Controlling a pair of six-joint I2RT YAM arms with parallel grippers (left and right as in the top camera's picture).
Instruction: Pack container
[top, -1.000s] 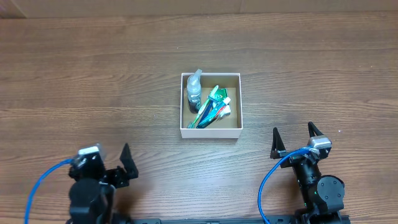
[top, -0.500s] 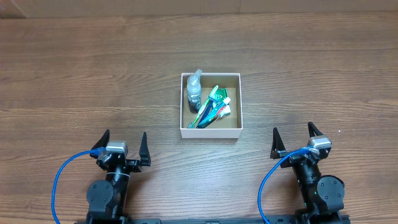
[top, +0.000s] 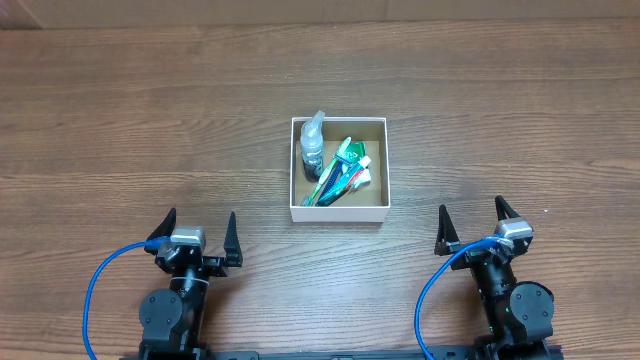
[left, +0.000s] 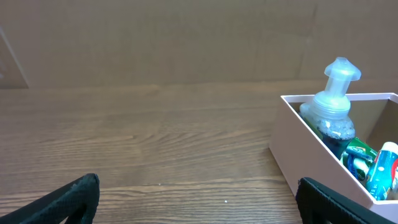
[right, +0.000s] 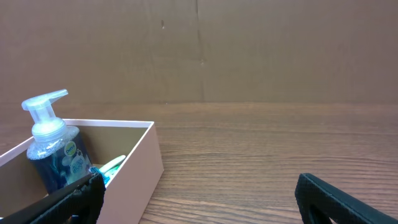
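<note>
On the wooden table (top: 120, 120), the container (top: 339, 213) sits mid-table, holding a pump bottle (top: 313, 145) and toothbrushes (top: 343, 172). It lies forward-right of the left hand (top: 200, 225) and forward-left of the right hand (top: 471, 215), roughly equidistant. Both hands gape, empty.

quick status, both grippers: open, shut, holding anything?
Left gripper: open, jaws spread wide, holding nothing.
Right gripper: open, jaws spread wide, holding nothing.
</note>
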